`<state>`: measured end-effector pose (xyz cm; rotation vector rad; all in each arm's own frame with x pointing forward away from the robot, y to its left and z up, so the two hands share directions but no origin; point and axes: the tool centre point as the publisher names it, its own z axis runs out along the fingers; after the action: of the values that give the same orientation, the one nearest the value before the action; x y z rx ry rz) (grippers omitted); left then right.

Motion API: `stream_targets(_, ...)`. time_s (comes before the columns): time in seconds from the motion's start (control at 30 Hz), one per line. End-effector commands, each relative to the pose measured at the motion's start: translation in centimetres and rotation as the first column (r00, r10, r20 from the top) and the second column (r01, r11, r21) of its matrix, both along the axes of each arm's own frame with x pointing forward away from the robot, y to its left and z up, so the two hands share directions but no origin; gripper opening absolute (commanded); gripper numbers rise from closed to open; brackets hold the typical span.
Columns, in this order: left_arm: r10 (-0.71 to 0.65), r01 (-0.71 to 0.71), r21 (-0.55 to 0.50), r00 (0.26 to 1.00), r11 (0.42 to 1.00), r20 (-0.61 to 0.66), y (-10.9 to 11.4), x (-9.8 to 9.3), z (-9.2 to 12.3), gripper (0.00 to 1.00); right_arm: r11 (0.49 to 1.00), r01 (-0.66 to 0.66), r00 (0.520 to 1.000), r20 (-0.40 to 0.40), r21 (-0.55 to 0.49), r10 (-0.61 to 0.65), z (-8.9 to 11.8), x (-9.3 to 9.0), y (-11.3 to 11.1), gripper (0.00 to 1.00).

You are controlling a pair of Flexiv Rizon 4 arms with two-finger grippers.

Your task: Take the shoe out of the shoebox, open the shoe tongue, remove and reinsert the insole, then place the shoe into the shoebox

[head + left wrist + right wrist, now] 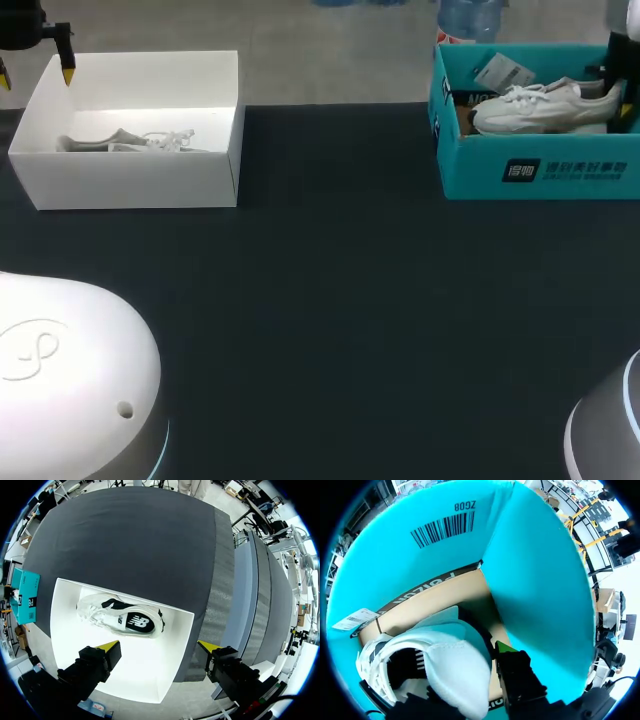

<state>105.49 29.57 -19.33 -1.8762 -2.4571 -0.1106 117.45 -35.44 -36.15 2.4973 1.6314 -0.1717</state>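
The left claw (159, 646) hangs with its fingers spread wide and nothing between them. One fingertip (107, 645) is above the floor of the white box (150, 672). The other fingertip is outside that box's end wall, so the claw straddles the wall. The white-box shoe (122, 617) lies on its side on the box floor, ahead of the claw and on the side of the finger over the floor. It is apart from both tips, with its black side panel facing up. Beyond the box stretches the dark table (150, 540), and past the shoe, at the table's far end, a corner of the teal box (26, 594) shows.

The right claw (470, 672) is down inside the teal box (540, 580), right at the heel of the teal-box shoe (447, 665). The white heel fills the space directly under and ahead of it. I cannot tell whether this claw is gripping the heel or only standing at it. Ahead of the claw, the shoe's laced front runs away toward the box's far end, where a paper tag (355, 620) leans against the teal wall.

From the head view this shoe (545, 105) stands on its sole in the box, heel at the claw and toe pointing away from it. The two boxes sit well apart at opposite ends of the table.
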Motion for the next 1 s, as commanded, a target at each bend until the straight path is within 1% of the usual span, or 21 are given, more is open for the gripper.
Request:
stream_targets(0.03, 0.000, 0.000, 0.003, 1.000, 1.000, 0.003, 0.0, -0.2, 0.0, 1.00, 0.998, 0.025, 0.991, -0.132, 0.057, -0.017, 3.4, 0.2, -0.2, 0.00)
stream_targets(0.23, 0.000, 0.000, 0.003, 1.000, 1.000, 0.003, 0.0, -0.2, 0.0, 1.00, 0.999, -0.002, 0.993, -0.120, 0.051, 0.008, 7.2, -0.2, 0.0, 0.00)
stream_targets(0.37, 0.000, 0.000, 0.003, 1.000, 1.000, 0.003, 0.0, -0.2, 0.0, 1.00, 0.999, -0.020, 0.995, -0.092, 0.034, 0.023, 10.1, -0.7, 0.5, 0.00)
stream_targets(0.57, 0.000, 0.000, 0.003, 1.000, 1.000, 0.003, 0.0, -0.2, 0.0, 1.00, 0.999, -0.046, 0.998, -0.051, 0.010, 0.046, 13.5, -1.1, 1.3, 0.00)
stream_targets(0.8, 0.000, 0.000, 0.003, 1.000, 1.000, 0.003, 0.0, -0.2, 0.0, 1.00, 0.998, -0.059, 0.998, -0.017, -0.017, 0.058, 16.0, -1.6, 2.1, 0.00)
stream_targets(0.9, 0.000, 0.000, 0.003, 1.000, 1.000, 0.003, 0.0, -0.2, 0.0, 1.00, 0.998, -0.065, 0.998, -0.005, -0.021, 0.065, 16.7, -1.7, 2.4, 0.00)
stream_targets(1.0, 0.000, 0.000, 0.003, 1.000, 1.000, 0.003, 0.0, -0.2, 0.0, 1.00, 0.997, -0.075, 0.997, -0.002, -0.022, 0.075, 16.8, -1.9, 2.8, 0.00)
